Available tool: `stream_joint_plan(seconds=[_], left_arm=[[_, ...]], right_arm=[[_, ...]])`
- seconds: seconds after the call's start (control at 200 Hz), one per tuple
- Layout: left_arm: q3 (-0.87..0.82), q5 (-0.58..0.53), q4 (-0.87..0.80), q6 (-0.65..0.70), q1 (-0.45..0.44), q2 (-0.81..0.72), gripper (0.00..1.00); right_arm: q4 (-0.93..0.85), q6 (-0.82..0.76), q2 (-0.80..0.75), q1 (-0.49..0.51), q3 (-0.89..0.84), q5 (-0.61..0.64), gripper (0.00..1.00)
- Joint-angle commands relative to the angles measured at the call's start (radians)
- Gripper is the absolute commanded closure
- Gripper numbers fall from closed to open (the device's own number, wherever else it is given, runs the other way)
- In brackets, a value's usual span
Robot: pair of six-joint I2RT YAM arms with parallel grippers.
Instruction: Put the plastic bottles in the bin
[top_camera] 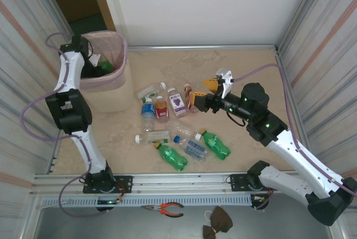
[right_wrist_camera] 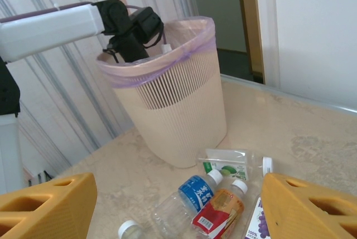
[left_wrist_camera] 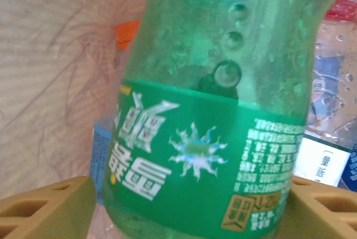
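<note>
The table (top_camera: 251, 66) is hemmed by ribbed panels at 9 and 3 o'clock and a white wall at 12. Its open surface lies from 12 round to 3 o'clock, with a bare strip along the near rail at 6. The bin (top_camera: 109, 97) stands in the 10 o'clock corner, close to the left panel. The loose bottles (top_camera: 177, 104) lie clustered at the centre, spreading toward 6 o'clock, near the bin's 4 o'clock side.

From overhead, the left gripper (top_camera: 93, 63) sits inside the bin's mouth, its fingers too dark to read, with a patch of green beside it. The left wrist view shows more: yellow fingers (left_wrist_camera: 44, 208) open on either side of a green bottle (left_wrist_camera: 212, 138), releasing it. The bottle's top and base are cut off, and other labelled bottles behind it are blurred.

The right gripper (top_camera: 202, 93) hovers over the cluster's 2 o'clock edge, released, with nothing between its spread jaws. Its wrist view looks toward the bin at 11 o'clock, where the left arm (right_wrist_camera: 50, 27) bends over the rim, and white-capped bottles lie just below
</note>
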Motion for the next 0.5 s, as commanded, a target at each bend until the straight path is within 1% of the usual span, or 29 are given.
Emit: stream_joint_plan(seconds=[0.0,0.24,0.491], left_arm=[[-0.014,0.021,0.018,-0.021,0.007,-0.046,0.17],[-0.021,0.074,0.066,-0.043,0.006,-0.126,0.11],[0.009,0.125,0.066,-0.057,0.007,-0.188,0.1]], right_arm=[[-0.009,0.01,-0.025,0.006,0.001,0.007,0.24],[-0.014,0.01,-0.035,0.006,0.001,0.011,0.24],[-0.022,0.008,-0.042,0.006,0.004,0.017,0.24]])
